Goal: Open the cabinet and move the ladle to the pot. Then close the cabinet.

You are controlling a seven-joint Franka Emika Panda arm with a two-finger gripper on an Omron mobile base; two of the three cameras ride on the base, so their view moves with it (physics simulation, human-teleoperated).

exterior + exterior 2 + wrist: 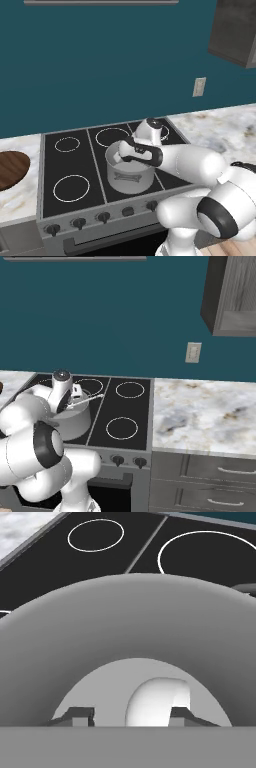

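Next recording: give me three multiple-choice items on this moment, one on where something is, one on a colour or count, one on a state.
1. Where does the pot stand?
A. on the stove
B. on the marble counter
C. inside the cabinet

2. What colour is the wall behind the stove?
A. white
B. teal
C. yellow

3. How are the gripper's fingers set?
A. pressed together
B. apart, with a pale rounded thing between them
C. clamped on the cabinet handle

Answers:
1 A, since both base views show the pot on the black cooktop, at a burner ring.
2 B, since the wall is teal in both base views.
3 B, since the hand view shows the two fingertips spread inside the pot, with a light rounded shape, perhaps the ladle, in the gap.
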